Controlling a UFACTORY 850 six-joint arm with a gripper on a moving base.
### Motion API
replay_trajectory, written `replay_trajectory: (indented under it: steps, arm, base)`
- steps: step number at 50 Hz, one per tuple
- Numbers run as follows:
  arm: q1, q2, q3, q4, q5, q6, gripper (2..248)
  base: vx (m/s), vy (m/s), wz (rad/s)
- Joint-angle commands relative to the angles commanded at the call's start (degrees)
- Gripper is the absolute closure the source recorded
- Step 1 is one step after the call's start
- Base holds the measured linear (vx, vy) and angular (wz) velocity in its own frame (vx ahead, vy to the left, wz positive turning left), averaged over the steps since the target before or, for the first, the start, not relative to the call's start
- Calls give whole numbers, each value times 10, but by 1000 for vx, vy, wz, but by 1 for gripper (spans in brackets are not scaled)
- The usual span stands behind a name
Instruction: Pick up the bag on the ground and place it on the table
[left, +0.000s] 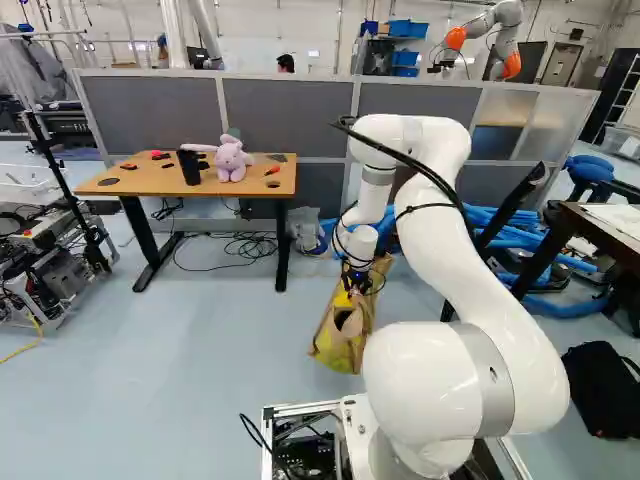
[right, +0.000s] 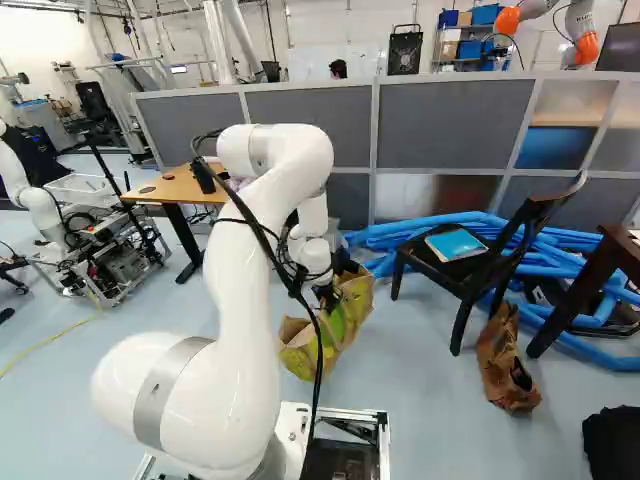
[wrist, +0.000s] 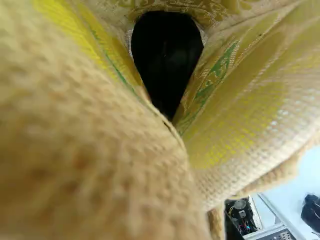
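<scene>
Bag (left: 343, 352): ahead of my base, below my gripper (left: 356, 281), top edge up against it. Whether its bottom touches the floor (left: 180, 400), cannot tell. Jaws: state not readable; in the wrist view the bag's coarse cloth lies close over the place where they would show, so I cannot say whether they hold it. Same view: yellow and green print, a dark rounded gap between folds ahead of me.

Table (left: 150, 188): well apart from the bag, at the left of the left base view. On it, black cup (left: 189, 168) just beside pink plush (left: 231, 160). Right base view: chair (right: 440, 268) right of the bag, blue folder (right: 456, 244) on its seat; brown sack (right: 507, 365) on the floor near it.
</scene>
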Motion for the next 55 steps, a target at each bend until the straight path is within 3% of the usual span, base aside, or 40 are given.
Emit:
replay_trajectory:
  steps: [55]
  arm:
    - [0, 125, 83, 0, 0, 0, 227]
  base:
    - [0, 0, 0]
